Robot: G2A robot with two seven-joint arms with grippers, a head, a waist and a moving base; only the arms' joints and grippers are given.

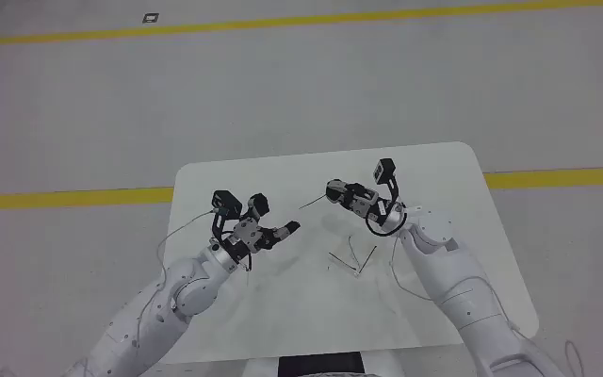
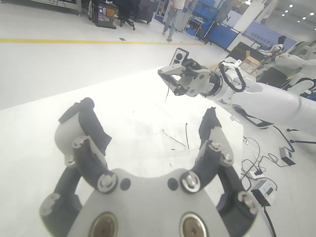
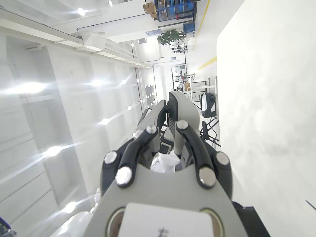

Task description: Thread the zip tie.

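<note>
Table (image 1: 301,316): white with rounded corners, standing on a grey floor crossed by yellow lines.
Right gripper (image 1: 332,191): you see its fingers pinched almost together on a thin black zip tie (image 2: 167,94), held above the table's far middle. The tie's free end trails from the fingertips.
Left gripper (image 2: 148,110): fingers spread wide with nothing between them. It sits above the table, facing the right one and apart from it.
Loose ties (image 1: 350,258): several lie flat on the table between the arms, nearer the robot than both grippers.
</note>
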